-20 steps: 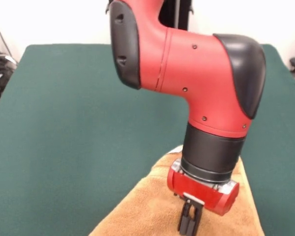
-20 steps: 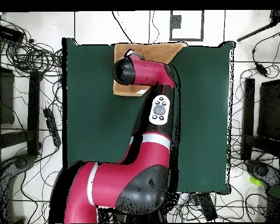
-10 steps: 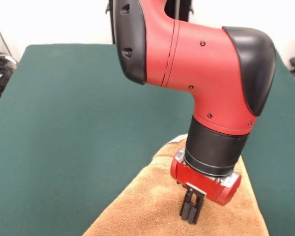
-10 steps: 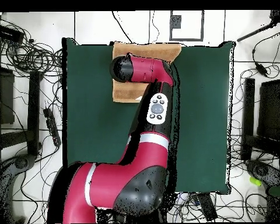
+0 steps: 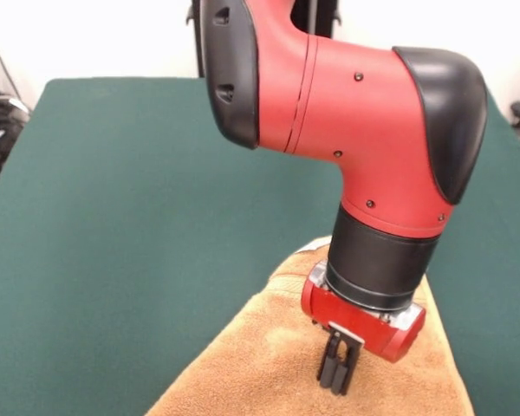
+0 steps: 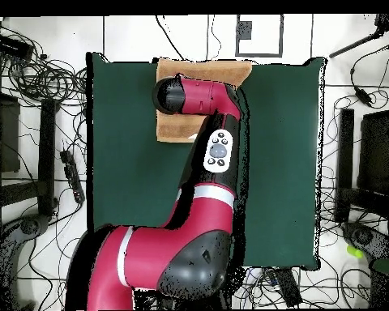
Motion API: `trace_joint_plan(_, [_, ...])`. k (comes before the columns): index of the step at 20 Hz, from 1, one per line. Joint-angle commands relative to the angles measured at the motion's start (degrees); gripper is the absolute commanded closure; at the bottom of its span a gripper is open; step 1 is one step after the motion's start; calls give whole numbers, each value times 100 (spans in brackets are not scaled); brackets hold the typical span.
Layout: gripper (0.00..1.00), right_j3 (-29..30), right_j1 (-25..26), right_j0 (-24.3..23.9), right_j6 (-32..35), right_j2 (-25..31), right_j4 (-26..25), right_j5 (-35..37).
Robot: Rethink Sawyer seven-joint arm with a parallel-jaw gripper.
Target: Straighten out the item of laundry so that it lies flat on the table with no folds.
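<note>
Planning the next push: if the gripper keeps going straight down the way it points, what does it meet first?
The towel. The gripper points down with its fingers together, right over the cloth, so terry is first, with the table beneath. Whether the tips already touch it cannot be told from here.

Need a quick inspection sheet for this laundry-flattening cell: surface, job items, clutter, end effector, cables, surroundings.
Surface: large dark green cloth-covered table, bare apart from the towel.
Job's things: orange-tan terry hand towel lying at one table edge, spread out, with a rumpled raised fold beside the wrist; partly hidden by the arm.
Clutter: nothing seen on the table.
End effector: black fingers of the red and black arm pressed together, tips on or just over the towel; contact unclear.
Cables: many loose black cables on the floor on both sides of the table.
Surroundings: white tiled floor, dark equipment stands either side.
</note>
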Motion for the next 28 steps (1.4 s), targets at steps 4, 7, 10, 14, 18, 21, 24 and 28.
trace_joint_plan(4, [100, 866, 997, 573, 911, 80, -121, 1465])
trace_joint_plan(7, [100, 637, 1161, 693, 1022, -143, -131, 1625])
trace_joint_plan(10, [100, 287, 1400, 772, 1194, -390, -49, 2007])
trace_joint_plan(14, [100, -146, 1686, 807, 1331, -646, 78, 2486])
trace_joint_plan(18, [100, -276, 1763, 766, 1329, -675, 185, 2696])
trace_joint_plan(21, [100, -262, 1753, 746, 1317, -660, 234, 2717])
trace_joint_plan(24, [100, -261, 1745, 725, 1337, -627, 255, 2741])
trace_joint_plan(28, [100, -186, 1700, 712, 1418, -574, 268, 2614])
